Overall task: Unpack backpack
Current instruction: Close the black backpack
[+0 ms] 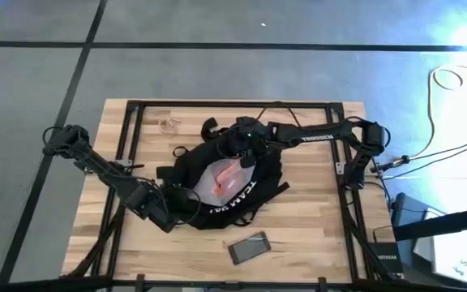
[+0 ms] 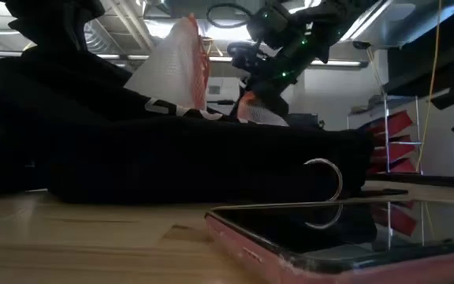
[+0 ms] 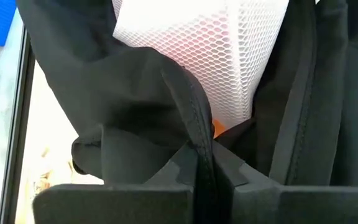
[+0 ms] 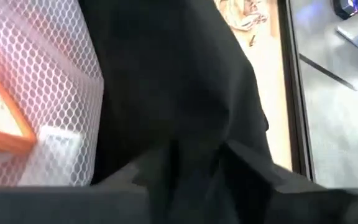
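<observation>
High view: the backpack (image 1: 217, 182) lies in the middle of the wooden table (image 1: 314, 235). It is big, black and open. A pink and white mesh pouch (image 1: 224, 177) peeks out of its opening. The left gripper (image 1: 171, 212) sits at the backpack's edge nearest the left arm. The right gripper (image 1: 246, 150) is at the backpack's far edge, above the pouch. A phone (image 1: 250, 247) lies flat on the table, near the backpack's lettered side.

Low view: the backpack fills the middle like a dark hill. The mesh pouch sticks up out of it. The phone lies close to the camera, in front of the backpack.

Left wrist view: the left gripper's fingers are pinched tight on a fold of backpack fabric, with the mesh pouch just past it.

Right wrist view: the right gripper's fingers are squeezed on black backpack fabric, beside the pouch.
</observation>
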Robot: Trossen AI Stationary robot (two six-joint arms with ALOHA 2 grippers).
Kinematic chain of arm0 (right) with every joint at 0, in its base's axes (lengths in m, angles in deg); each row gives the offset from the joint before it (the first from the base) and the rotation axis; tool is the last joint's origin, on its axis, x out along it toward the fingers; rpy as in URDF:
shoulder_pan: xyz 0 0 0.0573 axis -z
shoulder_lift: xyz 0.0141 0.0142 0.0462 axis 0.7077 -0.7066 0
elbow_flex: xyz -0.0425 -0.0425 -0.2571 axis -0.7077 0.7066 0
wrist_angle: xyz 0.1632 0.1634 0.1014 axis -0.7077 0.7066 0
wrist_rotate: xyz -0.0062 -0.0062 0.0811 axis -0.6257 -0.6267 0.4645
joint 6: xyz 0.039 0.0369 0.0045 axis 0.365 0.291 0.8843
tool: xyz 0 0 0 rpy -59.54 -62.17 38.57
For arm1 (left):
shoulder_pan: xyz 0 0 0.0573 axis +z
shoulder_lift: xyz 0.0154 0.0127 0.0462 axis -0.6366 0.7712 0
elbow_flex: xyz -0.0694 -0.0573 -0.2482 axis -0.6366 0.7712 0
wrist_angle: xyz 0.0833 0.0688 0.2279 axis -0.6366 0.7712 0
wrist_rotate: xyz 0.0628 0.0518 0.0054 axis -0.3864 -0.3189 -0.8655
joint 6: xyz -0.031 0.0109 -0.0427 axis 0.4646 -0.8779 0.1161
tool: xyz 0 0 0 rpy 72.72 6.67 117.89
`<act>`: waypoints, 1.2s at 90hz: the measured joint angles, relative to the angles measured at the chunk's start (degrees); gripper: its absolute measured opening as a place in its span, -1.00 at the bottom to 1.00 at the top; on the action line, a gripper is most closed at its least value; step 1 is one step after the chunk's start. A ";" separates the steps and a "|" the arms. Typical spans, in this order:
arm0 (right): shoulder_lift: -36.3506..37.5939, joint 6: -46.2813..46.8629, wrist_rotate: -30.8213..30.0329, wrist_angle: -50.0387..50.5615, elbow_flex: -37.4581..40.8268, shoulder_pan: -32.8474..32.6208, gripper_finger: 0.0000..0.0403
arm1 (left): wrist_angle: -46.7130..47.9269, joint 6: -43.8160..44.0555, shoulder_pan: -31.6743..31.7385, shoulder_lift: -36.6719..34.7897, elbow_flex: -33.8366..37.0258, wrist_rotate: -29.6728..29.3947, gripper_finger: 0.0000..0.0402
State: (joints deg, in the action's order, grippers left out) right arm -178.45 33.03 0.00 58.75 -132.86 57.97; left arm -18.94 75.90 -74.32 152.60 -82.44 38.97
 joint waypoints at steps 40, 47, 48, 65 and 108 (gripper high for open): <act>1.73 -0.86 -5.02 0.09 -2.48 0.62 -1.00 | -0.16 0.01 0.00 0.00 0.00 -0.15 -1.00; 2.76 0.40 -4.12 0.76 -4.91 0.66 -1.00 | -0.20 0.56 -0.02 0.00 0.00 0.21 -1.00; 2.80 0.50 -3.96 1.04 -5.29 0.65 -1.00 | -0.25 0.64 -0.03 0.00 0.00 0.39 -1.00; 2.78 1.01 -2.93 9.89 -12.22 0.55 -1.00 | -1.20 0.46 -0.10 0.00 0.00 1.57 -1.00; 11.25 5.24 1.24 28.62 -25.58 0.61 -1.00 | -1.17 -0.52 -0.11 0.00 -0.02 2.49 -1.00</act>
State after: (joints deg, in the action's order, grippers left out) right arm -167.20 38.27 1.24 87.37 -158.44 58.58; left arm -20.10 75.37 -74.43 152.60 -82.46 41.47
